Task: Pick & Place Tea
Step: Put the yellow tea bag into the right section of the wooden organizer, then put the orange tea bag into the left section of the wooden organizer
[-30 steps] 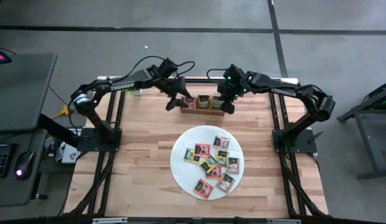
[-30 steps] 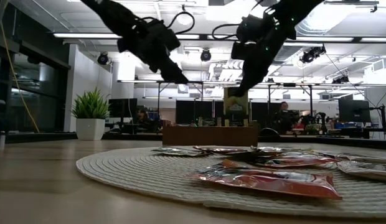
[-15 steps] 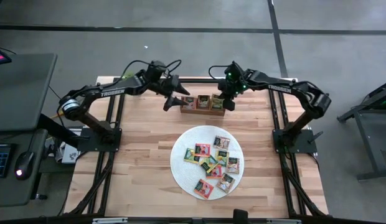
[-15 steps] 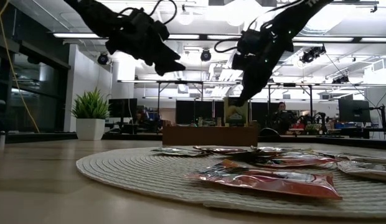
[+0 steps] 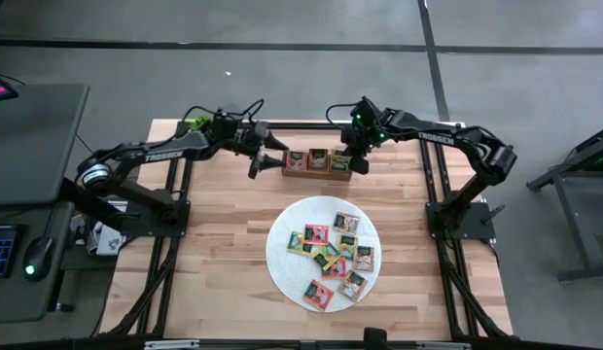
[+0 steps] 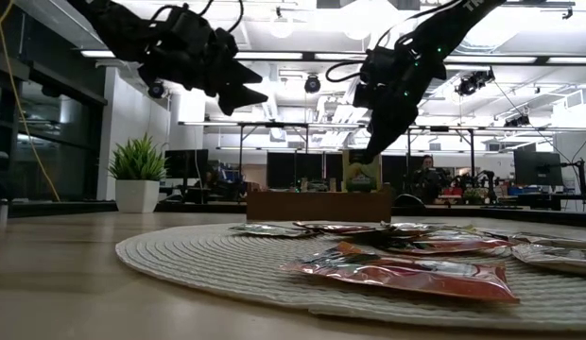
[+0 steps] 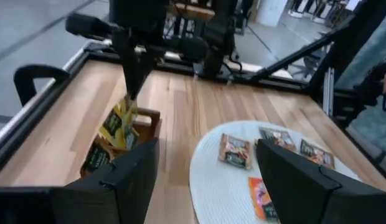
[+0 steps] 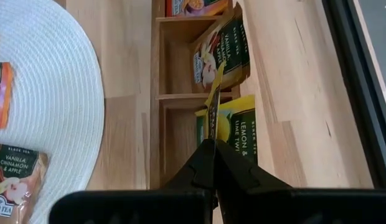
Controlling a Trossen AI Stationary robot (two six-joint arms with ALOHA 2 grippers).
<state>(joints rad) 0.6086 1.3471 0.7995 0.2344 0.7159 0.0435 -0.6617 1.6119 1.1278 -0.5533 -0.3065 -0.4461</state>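
Grey concrete floor (image 5: pixel 282 68) surrounds the pale wooden plank counter (image 5: pixel 224 253), crossed by dark seam lines. A dark grey desk (image 5: pixel 29 136) stands at one side, with a black keyboard (image 5: pixel 0 251) and a black computer mouse (image 5: pixel 30 269) below it. Low view: open-plan office behind, long white strip ceiling lights (image 6: pixel 302 59), exposed ducts. A green potted plant in a white square pot (image 6: pixel 137 175) sits at the far edge. Rows of dark monitors (image 6: pixel 293 170) and seated people, indistinct, beyond. Dark glazed wall (image 6: pixel 47 132) on one side.
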